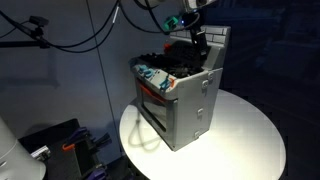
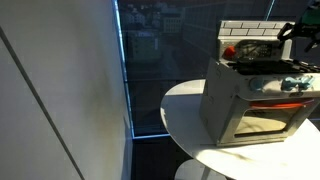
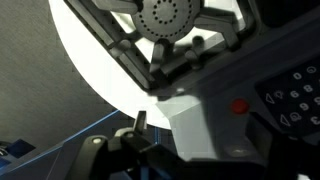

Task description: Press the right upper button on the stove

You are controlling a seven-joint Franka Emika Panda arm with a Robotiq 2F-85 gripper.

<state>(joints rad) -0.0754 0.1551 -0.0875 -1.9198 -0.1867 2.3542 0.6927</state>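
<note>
Grey and boxy, the stove (image 1: 185,100) sits near one edge of the round white table (image 1: 255,145). The gripper (image 1: 198,42) hangs just over the stove's top, near the brick back wall (image 1: 217,40). Its fingers are apart; they look dark and blurry. In the wrist view the dark control panel (image 3: 295,95) has many small buttons close to each other, plus a red button (image 3: 240,105). So the tip could land on the wrong one. A hard push might also slide the stove or bump the black burner (image 3: 165,18).
</note>
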